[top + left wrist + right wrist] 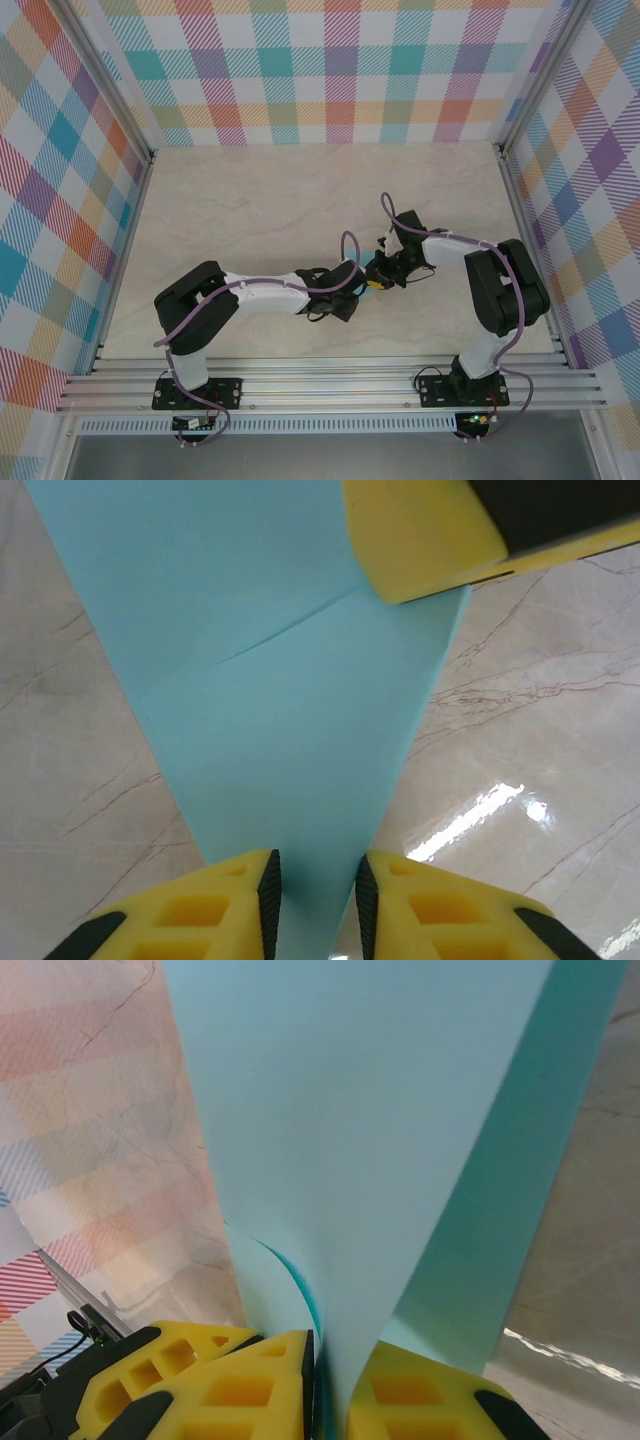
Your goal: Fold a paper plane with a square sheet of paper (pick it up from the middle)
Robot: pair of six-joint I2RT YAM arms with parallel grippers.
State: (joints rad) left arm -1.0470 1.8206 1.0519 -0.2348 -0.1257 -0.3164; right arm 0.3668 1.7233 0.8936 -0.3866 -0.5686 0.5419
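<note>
The thin light-blue paper sheet, partly folded, is on the middle of the pale marble-patterned surface, between the two arms' fingertips. From above, just a small cyan patch of it shows where the two wrists meet.

In the left wrist view the light-blue paper sheet runs away from the camera as a long tapering strip, with a slanted crease across it. Its narrow end sits in the gap of the left gripper. The yellow, black-padded fingers stand narrow on either side of it, but I cannot tell whether they press it. One yellow finger of the right gripper lies on the strip's far corner.

In the right wrist view the sheet rises upright and slightly curled out of the right gripper, whose fingers are all but closed around its lower edge.

Seen from overhead, the left gripper and right gripper are just beside each other.
</note>
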